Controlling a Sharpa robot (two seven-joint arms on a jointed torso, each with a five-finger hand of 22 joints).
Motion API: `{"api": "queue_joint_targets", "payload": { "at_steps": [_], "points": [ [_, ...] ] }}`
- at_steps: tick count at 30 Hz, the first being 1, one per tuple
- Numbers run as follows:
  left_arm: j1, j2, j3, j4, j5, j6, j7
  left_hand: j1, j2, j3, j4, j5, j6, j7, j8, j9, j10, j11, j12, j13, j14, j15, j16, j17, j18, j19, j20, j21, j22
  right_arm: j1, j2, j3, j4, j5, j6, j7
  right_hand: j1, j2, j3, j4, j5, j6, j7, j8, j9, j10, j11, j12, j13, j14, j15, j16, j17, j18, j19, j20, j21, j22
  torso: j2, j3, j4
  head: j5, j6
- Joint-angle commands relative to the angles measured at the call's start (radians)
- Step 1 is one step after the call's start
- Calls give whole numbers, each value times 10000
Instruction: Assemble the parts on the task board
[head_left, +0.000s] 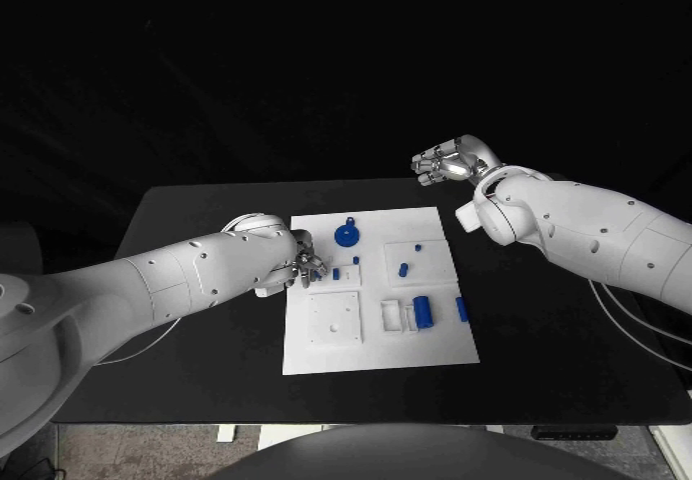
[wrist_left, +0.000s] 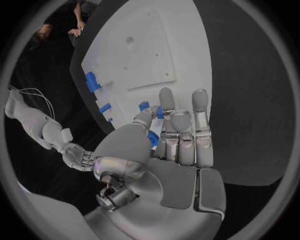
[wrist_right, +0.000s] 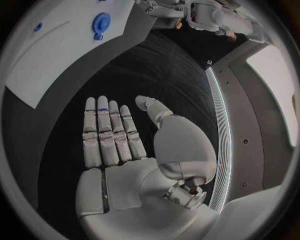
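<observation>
The white task board (head_left: 378, 330) lies in the middle of the black table. My left hand (head_left: 302, 267) is at its left edge. In the left wrist view my left hand (wrist_left: 164, 142) pinches a small blue part (wrist_left: 154, 138) between thumb and a finger, just over the board (wrist_left: 150, 55), with the other fingers straight. A round blue part (head_left: 348, 236) sits near the board's far edge, also seen as the round blue part (wrist_right: 100, 22). My right hand (head_left: 450, 160) is raised beyond the board's far right corner. Flat and holding nothing, my right hand (wrist_right: 115, 137) has its fingers straight.
Several blue parts rest on the board: a large block (head_left: 423, 308), a slim piece (head_left: 462, 308) and a short peg (head_left: 404, 267). A raised square plate (head_left: 335, 318) marks the board's near left. Bare black table (head_left: 562, 340) surrounds the board.
</observation>
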Motion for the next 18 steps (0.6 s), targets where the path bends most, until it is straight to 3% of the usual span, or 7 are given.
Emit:
{"api": "queue_joint_targets", "payload": {
  "at_steps": [1,18],
  "points": [
    [-14,16,-12,29,-187,105,106,171,55,789,-850,8,347,-374,-64,-8,-40,1,62,-11,16,-27,38,-5,6,-36,-34,19,194,-4,12,2,4,-13,139,64,-25,-95,59,17,63,-28,28,-29,-11,-46,-14,-40,-15,-59,2,-46,-15,32,-67,-13,-22,-16,2,-1,5,-6,-7],
    [-28,-14,-40,90,-91,319,28,197,61,769,-843,-7,351,-371,-83,-7,-42,6,62,-20,6,-25,43,-21,6,-37,-31,-4,193,-5,30,2,-14,-9,150,64,-25,-95,59,17,63,-28,28,-29,-11,-46,-14,-40,-15,-59,2,-46,-15,32,-67,-13,-22,-16,-2,-2,0,4,-44]
  ]
}}
